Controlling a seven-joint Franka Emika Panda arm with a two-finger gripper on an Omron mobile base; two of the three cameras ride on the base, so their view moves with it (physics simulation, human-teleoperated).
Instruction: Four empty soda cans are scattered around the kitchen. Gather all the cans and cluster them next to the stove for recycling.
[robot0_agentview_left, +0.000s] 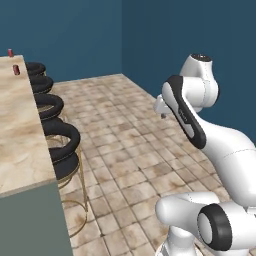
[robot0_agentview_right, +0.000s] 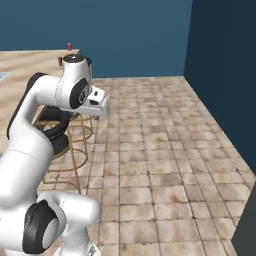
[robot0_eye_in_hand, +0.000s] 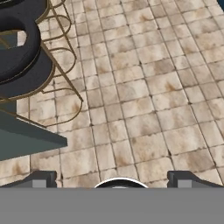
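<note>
Jaws spread wide, empty, over tan mottled floor tiles (robot0_eye_in_hand: 144, 105), round black-cushioned wire stools (robot0_eye_in_hand: 22, 57) beside.

Two red soda cans (robot0_agentview_left: 13, 62) upright on counter's (robot0_agentview_left: 20, 130) far end.

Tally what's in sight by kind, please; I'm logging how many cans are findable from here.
Cans: 2 (one, another, both red, at the counter's far end)
Stools: 4 (black seats in a row beside the counter, nearest)
Counters: 1
Total: 7
</note>
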